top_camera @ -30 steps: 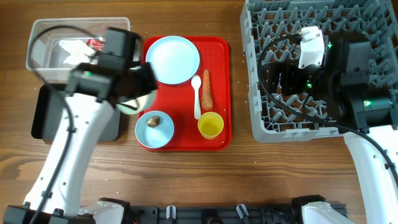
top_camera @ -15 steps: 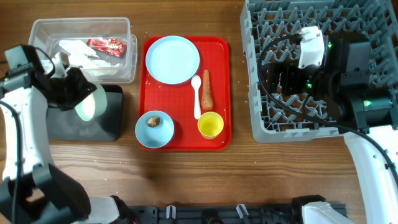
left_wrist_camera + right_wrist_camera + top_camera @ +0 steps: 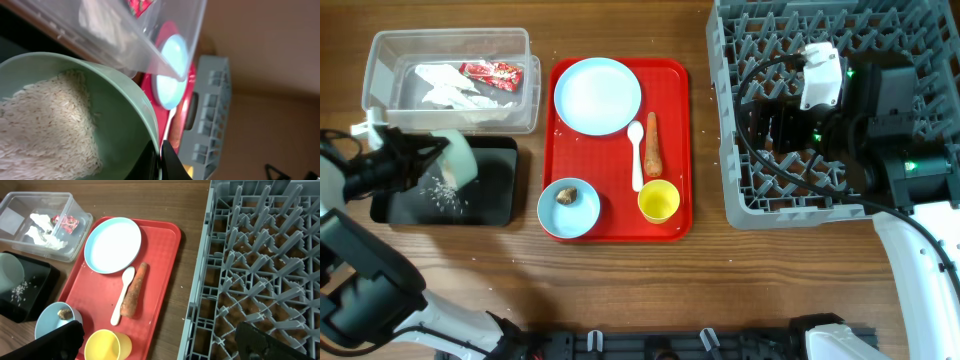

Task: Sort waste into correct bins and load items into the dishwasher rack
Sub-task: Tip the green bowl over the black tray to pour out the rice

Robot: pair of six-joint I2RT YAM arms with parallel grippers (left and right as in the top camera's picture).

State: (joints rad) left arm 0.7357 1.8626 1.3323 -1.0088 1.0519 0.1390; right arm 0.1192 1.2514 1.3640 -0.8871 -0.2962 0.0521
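My left gripper (image 3: 425, 162) is shut on the rim of a pale green bowl (image 3: 456, 160), tipped on its side over the black tray (image 3: 495, 195). Loose rice (image 3: 445, 192) lies on the tray, and more rice (image 3: 45, 125) is still in the bowl (image 3: 120, 115). The clear tub (image 3: 380, 55) holds the red wrapper (image 3: 488, 71) and white paper (image 3: 445, 85). My right gripper (image 3: 160, 345) is open and empty over the grey rack (image 3: 740, 200). The plate (image 3: 597, 95), spoon (image 3: 636, 155), carrot (image 3: 653, 143), yellow cup (image 3: 659, 201) and a second bowl (image 3: 582, 218) with the brown lump (image 3: 567, 195) sit apart.
The red tray (image 3: 672, 130) carries the plate, spoon, carrot, cup and second bowl between the bins and the rack. The clear tub's corner (image 3: 165, 65) is close behind the tipped bowl. Bare wooden table runs along the front.
My left arm has swung left and lower with the bowl. The bowl has tipped further over the black tray and rice now lies on it. The right arm has not moved.
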